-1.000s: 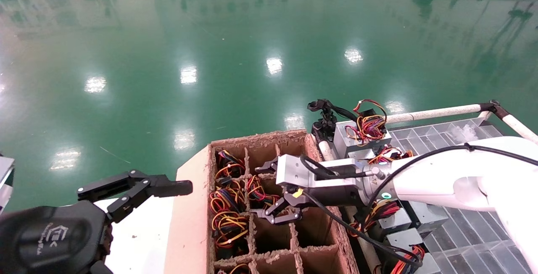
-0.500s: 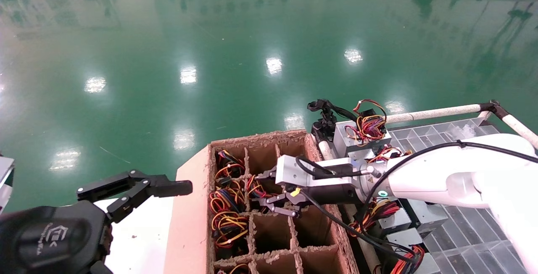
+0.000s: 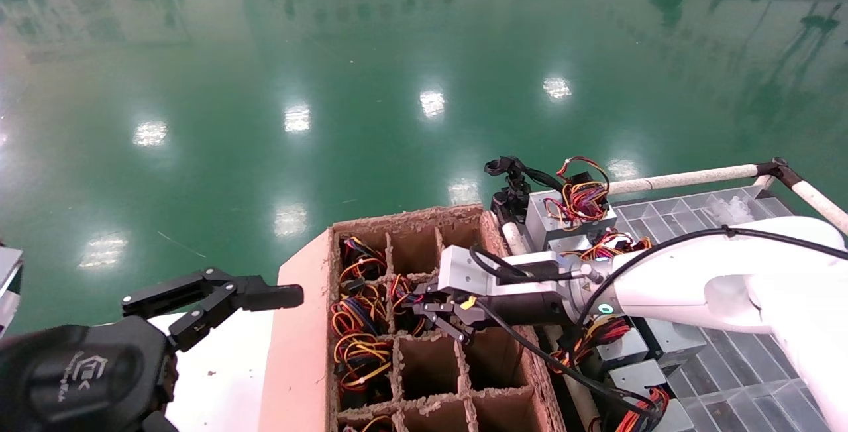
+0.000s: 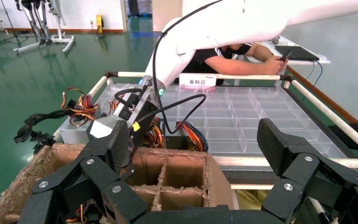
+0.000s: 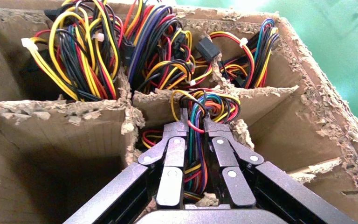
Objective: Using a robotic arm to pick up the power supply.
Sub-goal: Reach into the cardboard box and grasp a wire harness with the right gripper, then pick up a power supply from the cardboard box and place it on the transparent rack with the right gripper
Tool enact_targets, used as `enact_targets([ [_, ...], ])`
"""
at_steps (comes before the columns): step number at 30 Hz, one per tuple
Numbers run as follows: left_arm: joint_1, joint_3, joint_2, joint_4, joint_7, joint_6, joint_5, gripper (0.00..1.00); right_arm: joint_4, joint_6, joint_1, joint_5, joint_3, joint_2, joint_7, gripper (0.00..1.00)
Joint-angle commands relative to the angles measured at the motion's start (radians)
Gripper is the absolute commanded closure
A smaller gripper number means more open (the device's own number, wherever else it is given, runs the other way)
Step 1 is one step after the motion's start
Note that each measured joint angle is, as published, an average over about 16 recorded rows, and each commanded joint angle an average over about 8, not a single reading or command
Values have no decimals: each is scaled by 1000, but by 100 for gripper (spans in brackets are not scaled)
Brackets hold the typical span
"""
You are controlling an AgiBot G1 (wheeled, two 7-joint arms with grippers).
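Ragged cardboard dividers (image 5: 135, 100) crowd both sides of the right gripper (image 5: 195, 122), whose fingers (image 5: 175, 149) are pinched shut on the power supply's wire bundle (image 5: 204, 106) down in a cell of the cardboard box (image 3: 301, 326); neighbouring cells beyond the fingertips hold more wires. Left gripper (image 3: 218, 299) idles open beside the box.

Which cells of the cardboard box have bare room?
In the brown divided cardboard box, the cells beside and nearer than the right end effector, shut on a multicoloured wire bundle, look empty. The column toward the idle left end effector is crowded with wires.
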Motion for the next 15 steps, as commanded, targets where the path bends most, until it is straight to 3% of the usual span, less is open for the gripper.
enact_targets([
  [1, 0, 0, 0, 0, 0, 0, 0, 0, -4, -3, 0, 1, 0, 0, 1, 100],
  [15, 0, 0, 0, 0, 0, 0, 0, 0, -11, -105, 30, 76, 53, 68, -1, 100],
])
